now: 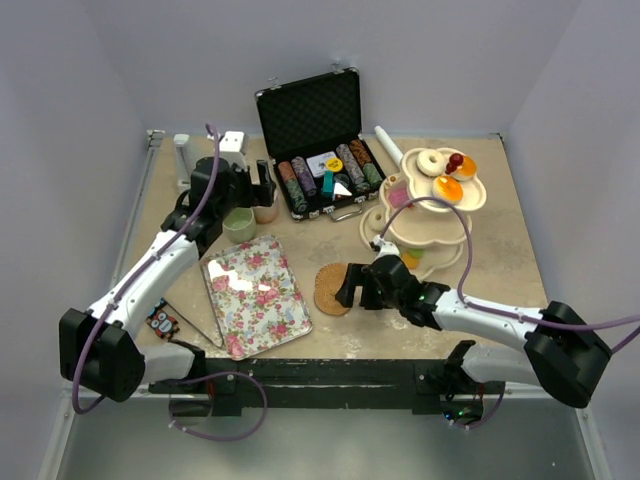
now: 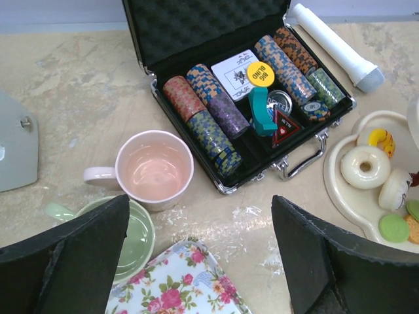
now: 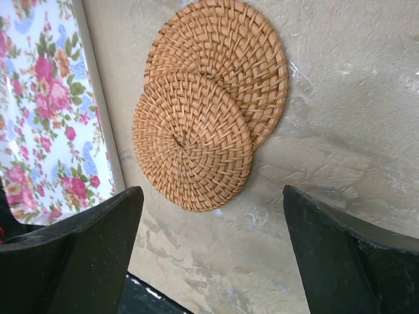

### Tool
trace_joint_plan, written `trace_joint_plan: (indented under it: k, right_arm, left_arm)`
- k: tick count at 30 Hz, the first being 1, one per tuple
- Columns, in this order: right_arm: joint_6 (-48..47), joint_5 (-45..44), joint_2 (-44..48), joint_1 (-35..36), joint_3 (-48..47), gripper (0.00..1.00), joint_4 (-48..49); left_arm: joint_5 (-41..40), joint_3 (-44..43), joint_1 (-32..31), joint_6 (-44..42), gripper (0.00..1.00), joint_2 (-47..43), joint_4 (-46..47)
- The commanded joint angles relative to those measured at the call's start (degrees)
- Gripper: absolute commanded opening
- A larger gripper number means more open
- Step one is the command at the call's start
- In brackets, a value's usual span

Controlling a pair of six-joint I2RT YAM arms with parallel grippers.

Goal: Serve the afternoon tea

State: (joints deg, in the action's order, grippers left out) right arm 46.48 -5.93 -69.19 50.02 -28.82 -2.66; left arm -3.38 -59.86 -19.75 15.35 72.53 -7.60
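Note:
The cream three-tier stand (image 1: 428,222) stands at the right. Its top tier holds a white donut (image 1: 432,162) and small cakes. In the left wrist view a lower tier (image 2: 335,191) holds a white donut (image 2: 364,167) and macarons. The pink cup (image 1: 265,208) (image 2: 155,169) and green cup (image 1: 238,225) (image 2: 134,239) stand side by side, both empty. My left gripper (image 1: 250,195) (image 2: 200,255) is open and empty, hovering well above the cups. My right gripper (image 1: 348,285) (image 3: 213,248) is open and empty, just near of two woven coasters (image 3: 193,140).
An open black case of striped poker chips (image 1: 318,175) (image 2: 249,98) stands behind the cups. A white cylinder (image 2: 334,46) lies beside it. The floral rectangular tray (image 1: 255,292) (image 3: 39,98) lies between the arms. The coasters (image 1: 330,288) overlap each other right of the tray.

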Motion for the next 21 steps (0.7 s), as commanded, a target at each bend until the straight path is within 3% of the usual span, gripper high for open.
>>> trace_joint_plan:
  k: [1,10,17,21]
  right_arm:
    - [4.8,5.8,3.6,-2.2,4.5,0.91,10.8]
    - [7.7,6.9,1.4,-2.6,8.0,0.80,16.7]
    - [9.7,3.6,3.6,-2.6,10.3,0.74,17.7]
    - [9.4,3.0,3.1,-2.6,10.4,0.74,17.9]
  left_arm:
    - [0.0,1.1,-1.2,-0.1,0.90,-1.2,1.0]
    - [5.0,9.7,-6.6,4.5,0.73,-5.5,2.1]
    - [7.6,15.3,-15.8,9.6,0.71,-3.6,3.9]
    - [9.3,19.4,-21.0,12.5,0.69,-0.2,11.0]
